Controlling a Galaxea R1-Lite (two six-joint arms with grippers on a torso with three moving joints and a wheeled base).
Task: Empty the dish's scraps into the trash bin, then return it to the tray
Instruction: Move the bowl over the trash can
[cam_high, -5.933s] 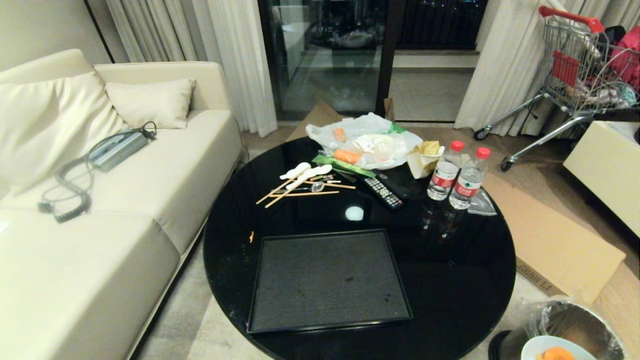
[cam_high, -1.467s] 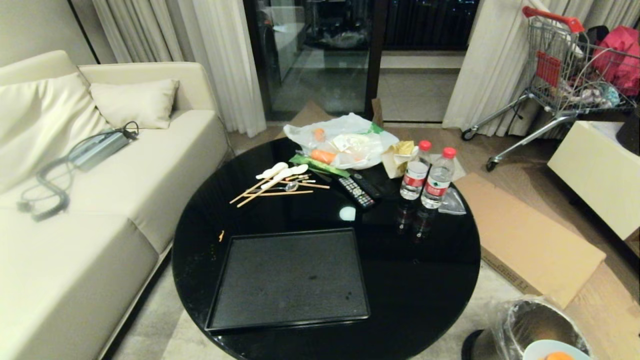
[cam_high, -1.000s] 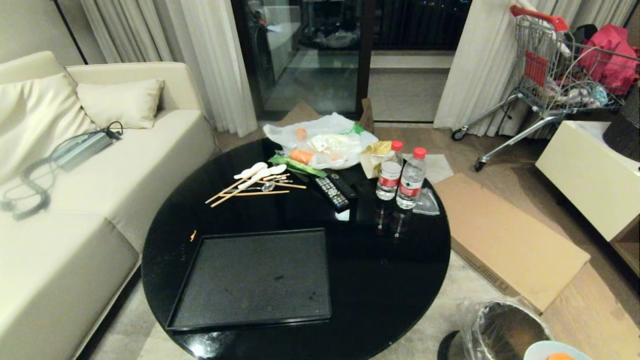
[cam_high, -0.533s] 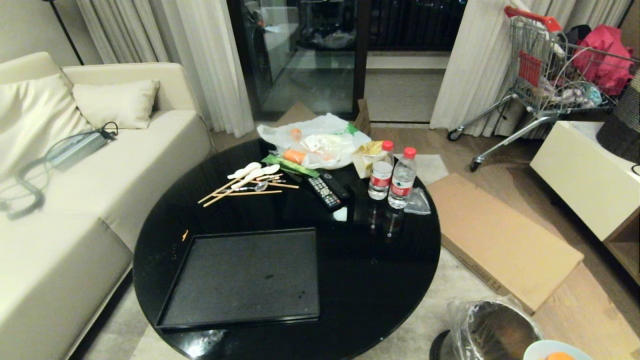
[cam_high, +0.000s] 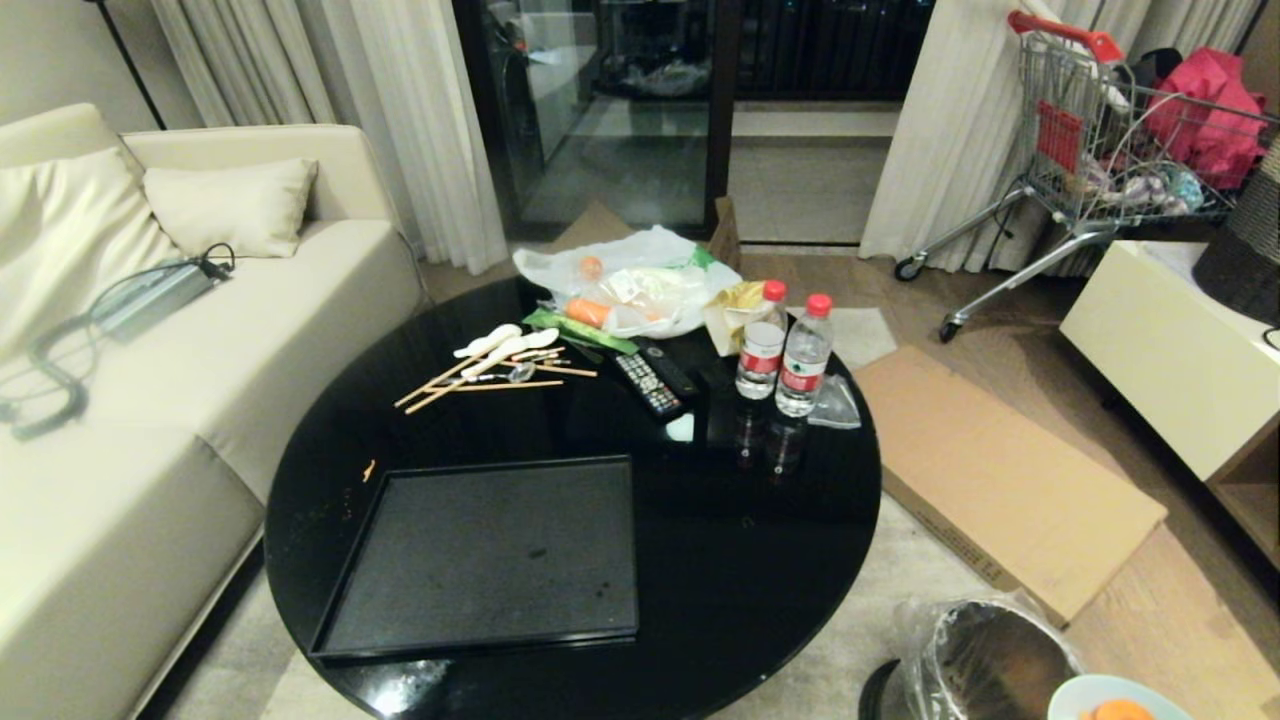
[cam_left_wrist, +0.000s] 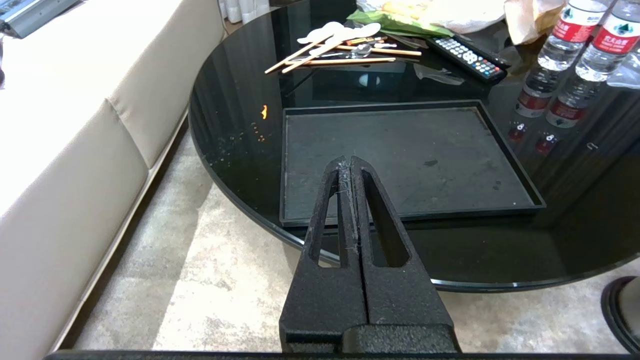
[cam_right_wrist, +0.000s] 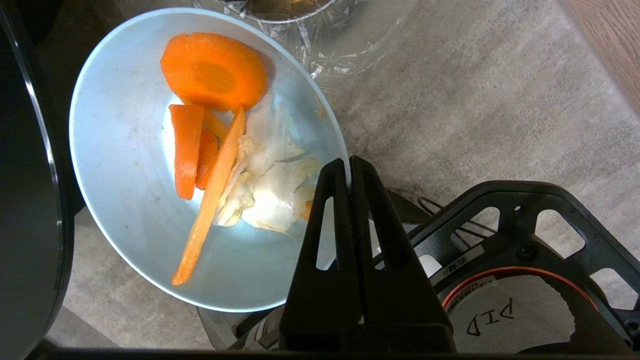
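My right gripper (cam_right_wrist: 348, 165) is shut on the rim of the dish (cam_right_wrist: 125, 160), a pale blue-white bowl held above the floor beside the table. Orange carrot slices and pale bits, the scraps (cam_right_wrist: 215, 145), lie inside it. Just beyond the bowl's far rim is the trash bin (cam_right_wrist: 320, 30) with its clear liner. In the head view the dish (cam_high: 1110, 695) shows at the bottom right edge, close to the trash bin (cam_high: 990, 665). The black tray (cam_high: 490, 555) lies bare on the round black table (cam_high: 780, 560). My left gripper (cam_left_wrist: 348, 165) is shut and holds nothing, hanging before the tray (cam_left_wrist: 400, 155).
Chopsticks and spoons (cam_high: 500, 360), a remote (cam_high: 650, 383), two water bottles (cam_high: 785, 345) and a plastic bag with carrots (cam_high: 630, 285) crowd the table's far side. A cream sofa (cam_high: 150, 330) stands left, flat cardboard (cam_high: 1000, 480) lies right, and a shopping cart (cam_high: 1120, 140) stands behind it.
The whole head view has swung right since the earliest frame, bringing the bin further into view, and has held still over the last half second. The dish stays at the bottom right edge.
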